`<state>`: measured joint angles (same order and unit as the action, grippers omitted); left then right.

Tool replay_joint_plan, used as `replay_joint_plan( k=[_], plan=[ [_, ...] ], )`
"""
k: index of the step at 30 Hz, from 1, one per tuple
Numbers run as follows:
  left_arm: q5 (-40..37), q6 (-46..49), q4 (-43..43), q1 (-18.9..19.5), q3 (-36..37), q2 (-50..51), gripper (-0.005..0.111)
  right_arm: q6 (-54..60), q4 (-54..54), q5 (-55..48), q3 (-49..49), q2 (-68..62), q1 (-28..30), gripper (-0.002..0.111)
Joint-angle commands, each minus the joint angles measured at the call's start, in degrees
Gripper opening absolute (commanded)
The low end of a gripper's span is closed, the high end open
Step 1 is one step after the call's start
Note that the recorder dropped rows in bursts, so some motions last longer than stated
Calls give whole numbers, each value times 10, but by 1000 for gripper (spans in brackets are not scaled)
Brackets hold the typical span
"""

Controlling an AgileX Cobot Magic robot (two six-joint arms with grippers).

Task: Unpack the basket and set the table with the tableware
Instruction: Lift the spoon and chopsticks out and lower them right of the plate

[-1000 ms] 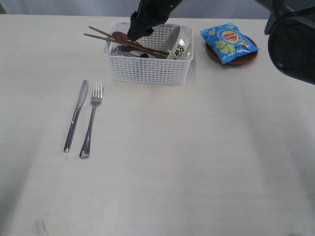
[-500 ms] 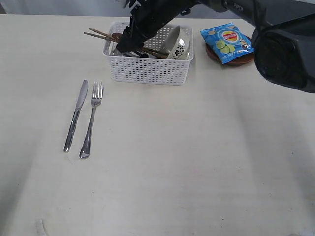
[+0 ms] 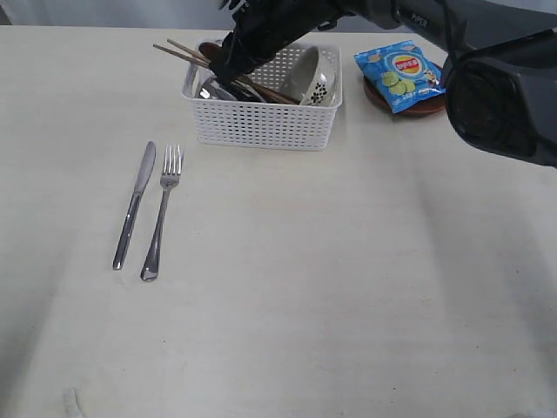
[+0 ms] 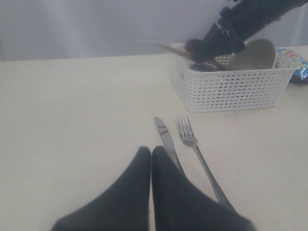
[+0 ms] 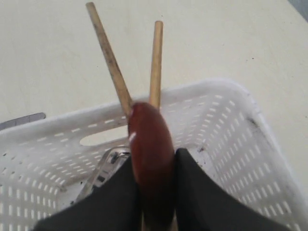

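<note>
One second on: dipped into basket [image 3: 261, 126] at far counter edge with right claw [image 5: 154, 161], clamped on dark red spoon [image 5: 149, 139], jostling chopsticks [image 5: 156, 62]. Left claw [image 4: 150, 155] pressed closed, empty. Spoon extraction probably underway.

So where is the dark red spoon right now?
The dark red spoon is clamped in the right end effector over the left end of the white basket in the exterior view, right above the two wooden chopsticks.

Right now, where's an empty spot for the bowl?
The wide table stretch bordered by the fork and the basket is free; so is the strip beyond the knife. It's crowded at the basket, where the right claw grips the spoon, and by the snack bag.
</note>
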<state>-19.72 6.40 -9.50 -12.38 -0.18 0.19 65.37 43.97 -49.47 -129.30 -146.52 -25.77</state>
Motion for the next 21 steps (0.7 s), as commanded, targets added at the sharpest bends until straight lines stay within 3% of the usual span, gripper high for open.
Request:
replay_joint_plan(
  k=[1,21],
  plan=[
    [1,0,1,-3,2,-2,0,7,14,-8,1,4,8,0],
    [1,-2,1,-3,2,-2,0,-5,52,-38,1,116,44,0]
  ],
)
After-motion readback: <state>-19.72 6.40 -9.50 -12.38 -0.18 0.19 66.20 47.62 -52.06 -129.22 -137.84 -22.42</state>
